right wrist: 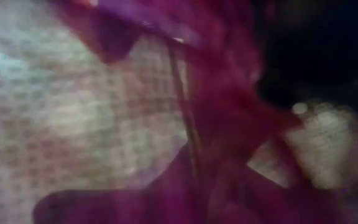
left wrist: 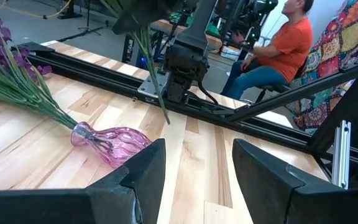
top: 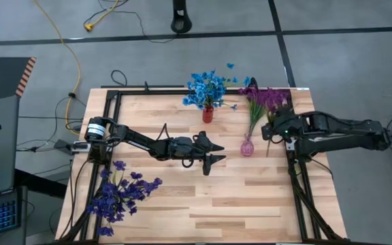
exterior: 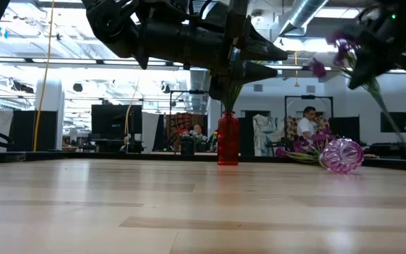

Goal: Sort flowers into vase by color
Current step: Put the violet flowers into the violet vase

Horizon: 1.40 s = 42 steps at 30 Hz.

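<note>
A red vase [top: 208, 114] stands upright at the table's far middle with blue flowers [top: 206, 88] in it. A pink glass vase [left wrist: 114, 144] lies on its side, magenta flowers [top: 264, 101] stuck in its neck and spread on the wood. Dark violet flowers [top: 121, 194] lie in a heap at the near left. My right gripper [top: 272, 131] is shut on one magenta flower [exterior: 338, 44], raised beside the pink vase. My left gripper [top: 220, 152] hovers open at mid-table, pointing toward the pink vase, with nothing between its fingers. My right gripper holds a single magenta flower by its green stem [left wrist: 146, 46], up near the blossoms; the gripper's body hides the exact place. The fingers slant down from the table's right side. The flower is lifted clear, and its stem hangs below with the cut end [left wrist: 166, 119] free above the table.
A black frame rail [top: 114, 129] runs along the table's left, far and right edges. Bare wood lies at the near middle and near right. People sit in the room beyond the table [left wrist: 278, 50]. Magenta blossoms fill the blurred right wrist view.
</note>
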Tool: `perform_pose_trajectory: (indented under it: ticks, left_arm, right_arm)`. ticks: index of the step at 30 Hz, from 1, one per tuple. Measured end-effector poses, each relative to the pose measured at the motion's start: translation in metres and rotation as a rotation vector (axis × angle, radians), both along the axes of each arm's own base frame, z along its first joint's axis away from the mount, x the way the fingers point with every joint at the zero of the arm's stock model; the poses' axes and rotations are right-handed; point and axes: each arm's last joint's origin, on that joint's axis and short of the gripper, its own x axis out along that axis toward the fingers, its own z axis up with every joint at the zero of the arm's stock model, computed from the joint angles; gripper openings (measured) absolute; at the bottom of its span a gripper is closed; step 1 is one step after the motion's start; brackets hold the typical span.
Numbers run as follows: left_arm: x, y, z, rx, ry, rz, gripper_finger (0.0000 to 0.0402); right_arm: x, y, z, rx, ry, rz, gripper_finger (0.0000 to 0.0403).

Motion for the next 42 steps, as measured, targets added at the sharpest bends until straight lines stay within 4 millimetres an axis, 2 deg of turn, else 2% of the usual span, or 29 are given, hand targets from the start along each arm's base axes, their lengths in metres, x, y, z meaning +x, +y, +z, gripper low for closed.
perform_pose_trajectory:
  ticks: [5,8,32,36,42]
  left_arm:
    - [0.0,0.0,0.0,0.0,0.001,0.0,0.0174]
    - [0.0,0.0,0.0,0.0,0.001,0.0,0.0174]
    - [0.0,0.0,0.0,0.022,0.002,-0.003,0.0174]
    - [0.0,0.0,0.0,0.022,0.002,-0.003,0.0174]
    - [0.0,0.0,0.0,0.022,0.003,-0.003,0.0174]
  right_arm:
    - [-0.01,-0.006,-0.007,0.046,0.101,-0.119,0.0042]
    - [-0.01,-0.009,-0.007,0.051,0.103,-0.144,0.0042]
    - [0.008,-0.02,-0.019,0.191,0.216,-0.103,0.0054]
    - [0.007,-0.021,-0.019,0.214,0.212,-0.106,0.0074]
    - [0.006,-0.023,-0.019,0.236,0.206,-0.118,0.0132]
